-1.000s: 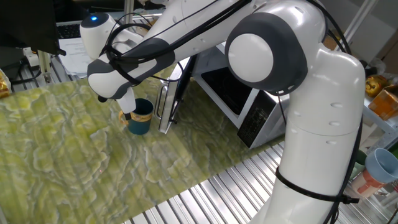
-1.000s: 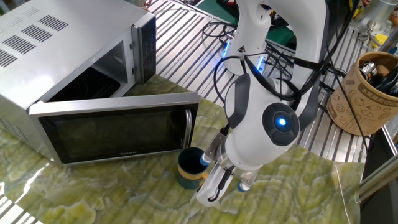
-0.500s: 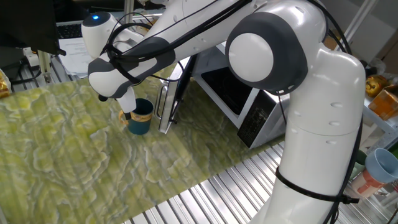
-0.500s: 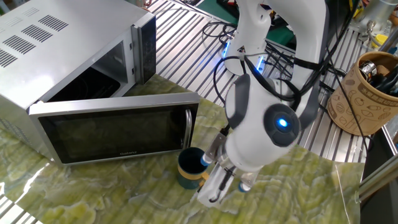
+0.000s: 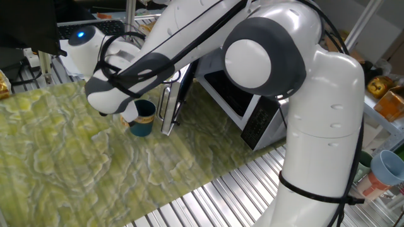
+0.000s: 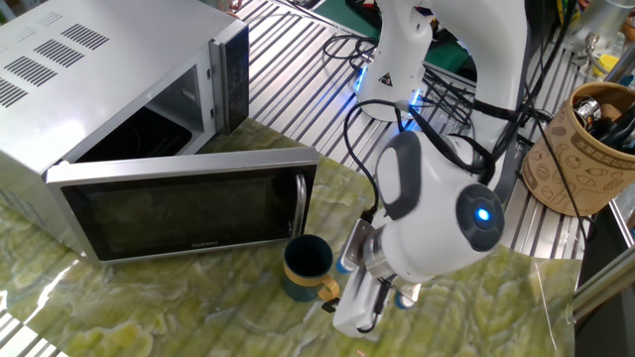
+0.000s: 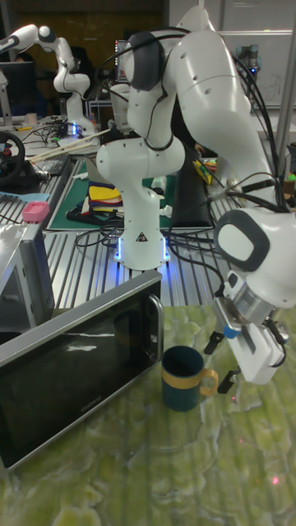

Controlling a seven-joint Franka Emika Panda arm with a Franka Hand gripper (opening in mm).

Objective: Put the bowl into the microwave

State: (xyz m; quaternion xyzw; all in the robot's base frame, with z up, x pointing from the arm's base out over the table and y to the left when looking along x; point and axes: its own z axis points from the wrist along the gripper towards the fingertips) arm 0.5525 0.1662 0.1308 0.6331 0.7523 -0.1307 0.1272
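**Bowl on worktop, not yet grasped; hand poised at the handle side**

The bowl [image 7: 182, 377] stands upright on the green marbled worktop [image 7: 148, 468], its yellow-tan handle [image 7: 210, 383] pointing away from the microwave door and towards the arm. It sits just beside the free corner of the swung-open door [image 6: 189, 208], close to touching it.

The hand [image 7: 224, 360] is just beside the handle, low over the worktop. Its two dark fingers [image 7: 228, 379] stand apart, one above and one at the handle's level in the tall fixed view, and appear to hold nothing. In the other fixed view the hand [image 6: 359, 302] sits clear of the bowl's rim. Whether a finger brushes the handle cannot be told.

The microwave [image 6: 119, 109] is open, its dark cavity exposed behind the door.

Judgement: the step in hand is the approach to grasp; the bowl is not yet secured. The next move calls for closing on the handle or rim, lifting clear, then carrying the bowl around the door's edge into the cavity. The door's nearness leaves little room for error.
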